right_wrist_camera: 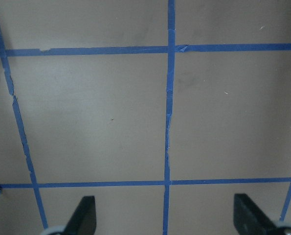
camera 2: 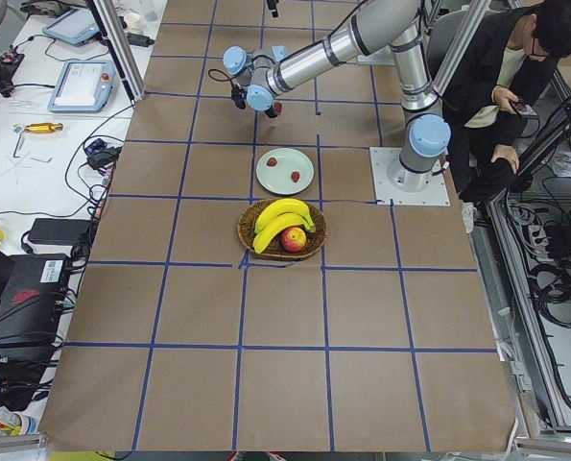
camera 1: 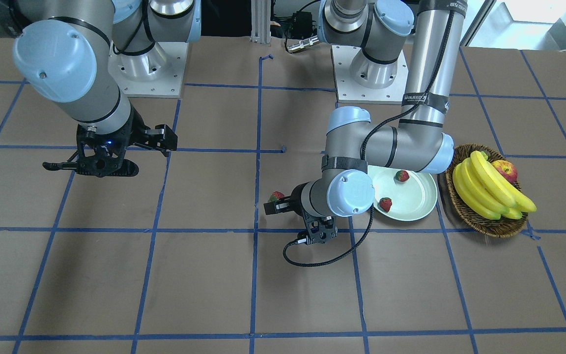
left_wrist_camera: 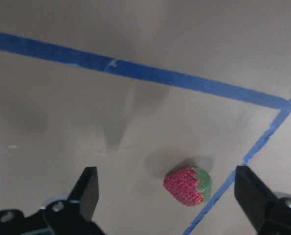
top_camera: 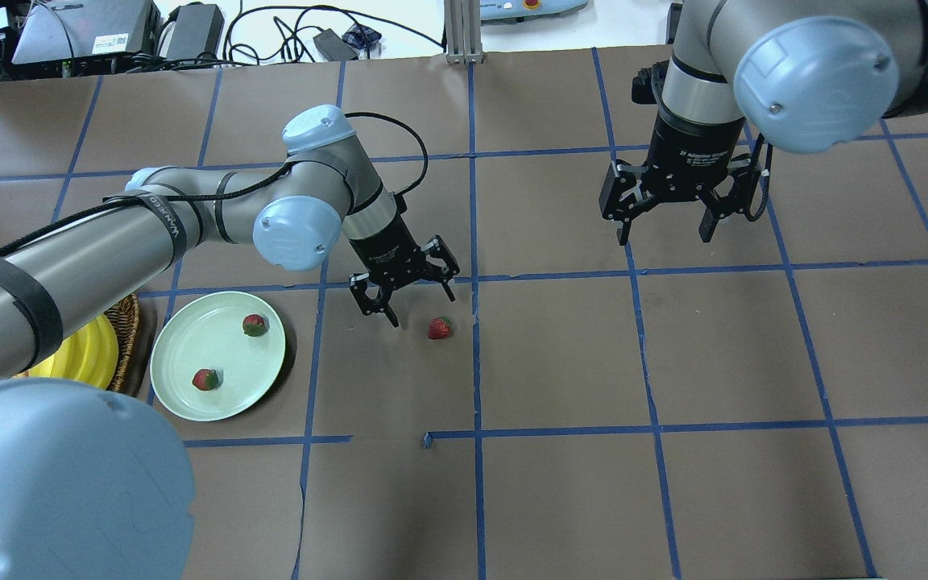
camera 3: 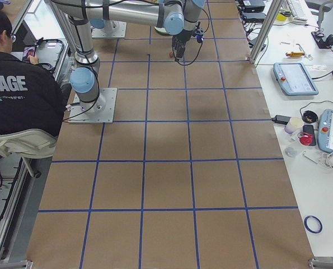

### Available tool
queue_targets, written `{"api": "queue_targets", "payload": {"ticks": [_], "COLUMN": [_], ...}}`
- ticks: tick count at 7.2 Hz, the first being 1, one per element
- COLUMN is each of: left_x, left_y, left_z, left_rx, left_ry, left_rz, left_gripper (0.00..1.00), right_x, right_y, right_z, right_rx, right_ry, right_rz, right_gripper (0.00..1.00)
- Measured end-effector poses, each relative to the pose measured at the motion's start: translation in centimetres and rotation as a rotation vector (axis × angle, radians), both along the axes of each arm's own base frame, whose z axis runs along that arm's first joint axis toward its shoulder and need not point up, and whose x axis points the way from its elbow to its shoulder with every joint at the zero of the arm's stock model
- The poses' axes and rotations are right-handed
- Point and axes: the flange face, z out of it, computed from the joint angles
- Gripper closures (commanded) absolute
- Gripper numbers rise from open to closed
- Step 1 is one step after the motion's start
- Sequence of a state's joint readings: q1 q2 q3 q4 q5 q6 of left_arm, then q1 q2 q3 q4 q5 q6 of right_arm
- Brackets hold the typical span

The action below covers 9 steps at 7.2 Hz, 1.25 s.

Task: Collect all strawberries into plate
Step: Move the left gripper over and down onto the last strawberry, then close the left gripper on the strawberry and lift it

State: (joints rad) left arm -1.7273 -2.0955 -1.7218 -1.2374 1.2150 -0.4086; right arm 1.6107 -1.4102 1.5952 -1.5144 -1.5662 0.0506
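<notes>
The pale green plate [top_camera: 190, 338] lies on the table and holds two strawberries [top_camera: 254, 325] [top_camera: 205, 379]. A third strawberry [top_camera: 440, 328] lies on the brown paper to the plate's right, beside a blue tape line. My left gripper [top_camera: 422, 310] hovers open just behind and above this berry; in the left wrist view the strawberry [left_wrist_camera: 188, 185] lies between the fingers [left_wrist_camera: 86, 188], nearer the right one, untouched. My right gripper [top_camera: 665, 229] hangs open over bare table far to the right, with nothing between its fingers.
A brown wicker basket [camera 1: 501, 227] with bananas [camera 1: 489, 189] and an apple [camera 1: 505, 169] stands right beside the plate. Blue tape lines grid the paper-covered table. A seated person [camera 2: 511, 86] is at the robot's side, beyond the table.
</notes>
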Motion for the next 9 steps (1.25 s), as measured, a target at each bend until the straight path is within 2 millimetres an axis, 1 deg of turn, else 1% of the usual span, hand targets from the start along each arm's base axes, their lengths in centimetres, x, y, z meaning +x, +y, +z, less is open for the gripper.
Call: {"api": "queue_targets", "payload": {"ticks": [1,3,4,6,7,9], "left_x": [-0.6,-1.1,-1.1,-1.2,-1.2,-0.6], "left_y": [0.3,0.6,0.6,0.6,0.6,0.1], "left_z": [-0.7,-1.2,-1.3,-1.3,-1.1,0.9], "left_rx": [0.014,0.024,0.024,0.021,0.017,-0.022], "left_ry": [0.0,-0.001,-0.001,0.002,0.003,-0.019], "left_rz": [-0.005,-0.014,-0.018,-0.027,-0.029,-0.042], "left_gripper": [0.34,0.83,1.0,1.0,1.0,1.0], "right_x": [0.0,0.0,0.0,-0.2,-0.8,-1.8], "right_y": [0.1,0.1,0.1,0.0,-0.1,-0.3], "right_z": [-0.2,-0.4,-0.4,-0.4,-0.3,-0.2], "right_rx": [0.002,0.002,0.001,-0.001,-0.003,-0.005], "right_ry": [0.0,0.0,0.0,0.002,0.007,0.014], "right_rz": [0.0,0.0,0.0,0.0,0.0,-0.007], "right_gripper": [0.0,0.0,0.0,0.0,0.0,0.0]}}
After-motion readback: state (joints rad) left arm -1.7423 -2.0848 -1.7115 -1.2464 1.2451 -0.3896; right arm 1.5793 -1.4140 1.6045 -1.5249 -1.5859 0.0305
